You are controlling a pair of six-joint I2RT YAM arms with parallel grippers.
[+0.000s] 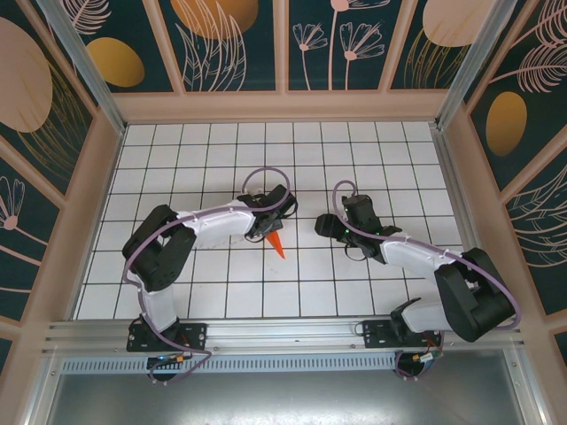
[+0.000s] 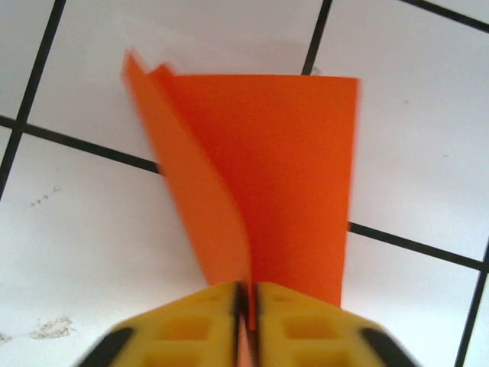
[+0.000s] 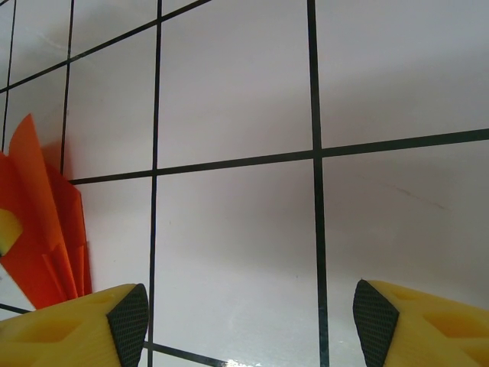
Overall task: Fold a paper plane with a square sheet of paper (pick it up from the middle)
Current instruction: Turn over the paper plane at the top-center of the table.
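Note:
The orange-red paper plane [image 1: 277,244] is a slim folded dart whose point faces the near edge of the tiled floor. My left gripper [image 1: 266,232] is shut on it. In the left wrist view the yellow fingers [image 2: 191,329] pinch the central fold, and the creased layers of the paper plane [image 2: 275,176] fan out ahead, above the tiles. My right gripper [image 1: 326,226] is a short way to the plane's right, open with nothing in it. In the right wrist view its gripper [image 3: 250,321] has bare tile between the pads, and the plane [image 3: 38,222] stands at the left edge.
The white tiled floor [image 1: 390,150] with black grid lines is bordered by tan-framed dark teal walls [image 1: 97,177] on the left, back and right. A metal rail [image 1: 283,332] carrying both arm bases runs along the near edge.

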